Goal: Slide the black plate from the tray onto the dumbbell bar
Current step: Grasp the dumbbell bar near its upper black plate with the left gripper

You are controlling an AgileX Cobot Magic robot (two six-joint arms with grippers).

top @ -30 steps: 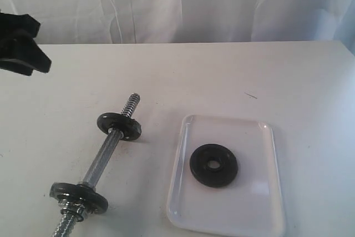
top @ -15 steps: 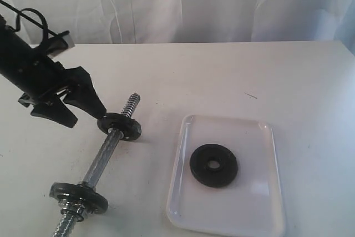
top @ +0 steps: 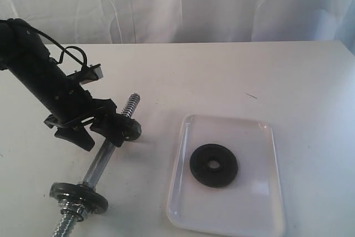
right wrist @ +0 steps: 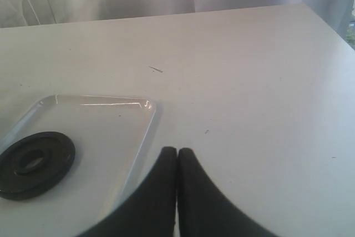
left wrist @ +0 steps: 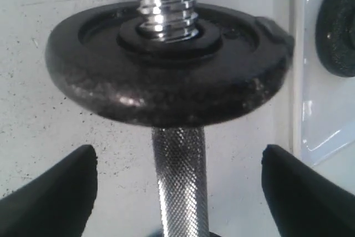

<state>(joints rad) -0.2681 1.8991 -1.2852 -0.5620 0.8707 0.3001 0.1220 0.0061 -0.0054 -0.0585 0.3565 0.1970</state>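
On the white tabletop, toward the left of the exterior view, the dumbbell bar lies slantwise. Its threaded end points toward the curtain and already carries a black plate. The left arm reaches down over it. The left arm's jaws stand wide apart, with one black fingertip on each side of the knurled shaft, just behind the farther plate. Neither finger touches the steel in the wrist view. That straddle looks like preparation for clamping the shaft, probably to steady or lift the bar so its threaded end can take another disc. The nearer plate sits toward the bar's other end, so the knurled stretch between the two plates offers room for such a hold.

Another black plate lies flat in the tray, roughly central, hole upward, with nothing touching it. The tray rests near the bar on its right, which keeps the plate a short carry from the shaft. The right arm's jaws are pressed together and hold nothing. Their fingertips hang above bare tabletop near a corner of the tray, idle, I judge, until the bar is secured.

No brand, label or writing can be read on the plate, bar or tray. A small dark mark shows on the tabletop.
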